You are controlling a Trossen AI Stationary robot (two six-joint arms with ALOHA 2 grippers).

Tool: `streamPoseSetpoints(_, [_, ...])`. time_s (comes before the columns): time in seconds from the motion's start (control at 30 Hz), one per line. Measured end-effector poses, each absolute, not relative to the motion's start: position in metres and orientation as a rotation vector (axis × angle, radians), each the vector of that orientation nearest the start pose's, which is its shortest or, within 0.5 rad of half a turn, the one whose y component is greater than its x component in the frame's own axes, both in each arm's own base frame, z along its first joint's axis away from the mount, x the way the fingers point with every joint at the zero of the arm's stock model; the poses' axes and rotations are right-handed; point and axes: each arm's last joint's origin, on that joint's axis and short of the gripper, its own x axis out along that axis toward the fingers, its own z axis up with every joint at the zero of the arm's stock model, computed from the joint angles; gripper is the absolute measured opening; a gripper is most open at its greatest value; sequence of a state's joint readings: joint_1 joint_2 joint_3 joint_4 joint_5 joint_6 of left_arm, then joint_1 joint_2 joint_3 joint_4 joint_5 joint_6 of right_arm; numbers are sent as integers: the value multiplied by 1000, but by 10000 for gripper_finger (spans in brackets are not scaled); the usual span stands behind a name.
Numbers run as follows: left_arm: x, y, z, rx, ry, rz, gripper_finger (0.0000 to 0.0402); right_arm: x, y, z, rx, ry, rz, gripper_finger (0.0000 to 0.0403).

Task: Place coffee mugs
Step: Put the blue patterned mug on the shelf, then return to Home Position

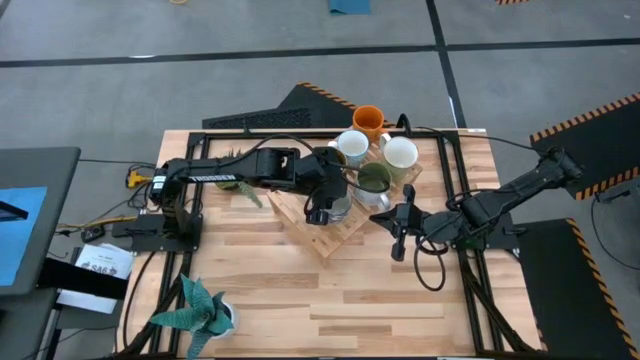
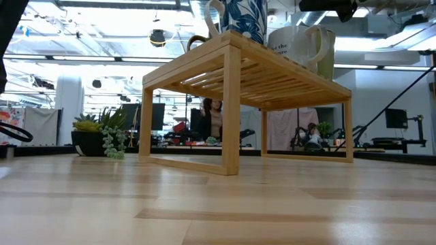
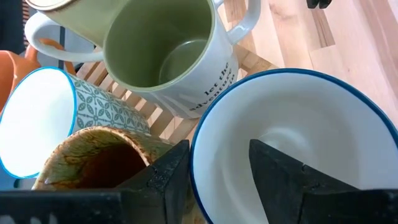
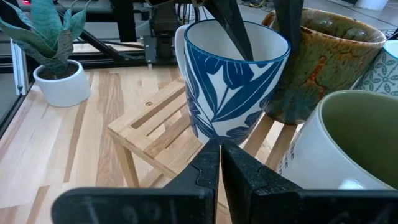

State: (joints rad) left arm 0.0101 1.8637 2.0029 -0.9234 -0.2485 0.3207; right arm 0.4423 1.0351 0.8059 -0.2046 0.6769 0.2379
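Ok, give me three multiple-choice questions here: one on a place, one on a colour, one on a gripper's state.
1. Where does the blue-leaf mug stand?
A) on the bare table
B) on the wooden rack
C) on the floor
2. What colour is the lettered mug inside?
A) red
B) black
C) pale green
3. The right gripper is:
A) shut, empty
B) wide open
C) holding a mug
Answers: B, its base sits on the slats; C, its interior shows pale green; A, its fingers meet with nothing between.
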Motion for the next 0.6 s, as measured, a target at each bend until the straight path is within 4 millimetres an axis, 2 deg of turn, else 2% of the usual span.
streamPoseSetpoints(0.33, [398,11,383,394,814,120,160,206,78,295,4,337,-272,44])
streamPoseSetpoints(0.6, [395,11,403,392,752,137,180,206,78,295,5,336,-272,44])
